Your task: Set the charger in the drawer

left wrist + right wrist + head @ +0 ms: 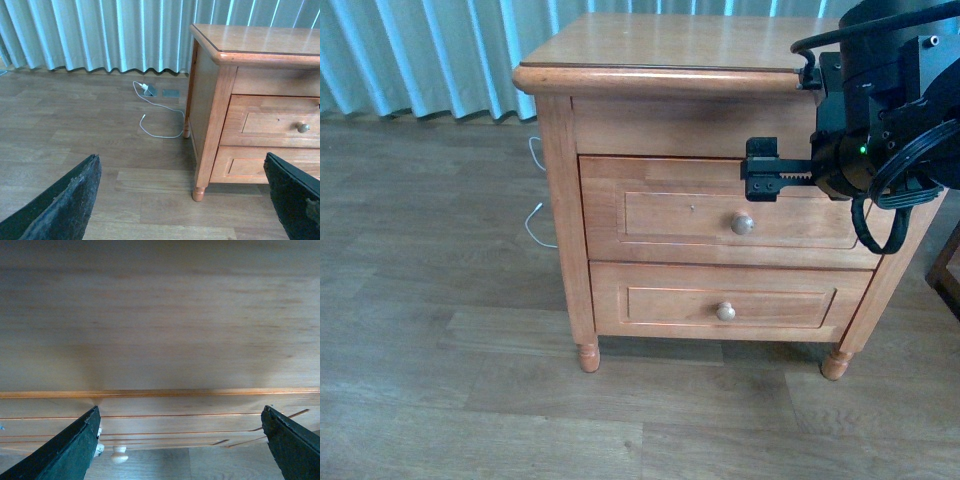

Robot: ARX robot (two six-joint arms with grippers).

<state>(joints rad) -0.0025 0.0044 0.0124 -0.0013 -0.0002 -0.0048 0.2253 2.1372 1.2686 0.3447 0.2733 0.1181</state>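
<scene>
I have the right claw [752, 171] hanging just above the upper drawer [720, 212], a little toward 1 o'clock from its round knob [742, 224]. Its jaws stand spread wide in the right wrist view, holding nothing, with wood grain filling the gap. The left claw [182, 200] is also spread and empty, well off to 9 o'clock of the nightstand [620, 60], looking across the floor. The drawer is shut, flush with its frame. The charger is the white cord [160, 117] on the floor near the curtain, with its plug in the floor socket. My worries: coming down off-centre so the jaws scrape the panel or slip off the small knob, catching the lower drawer's knob [725, 311] instead, or pulling at an angle so the drawer binds.
</scene>
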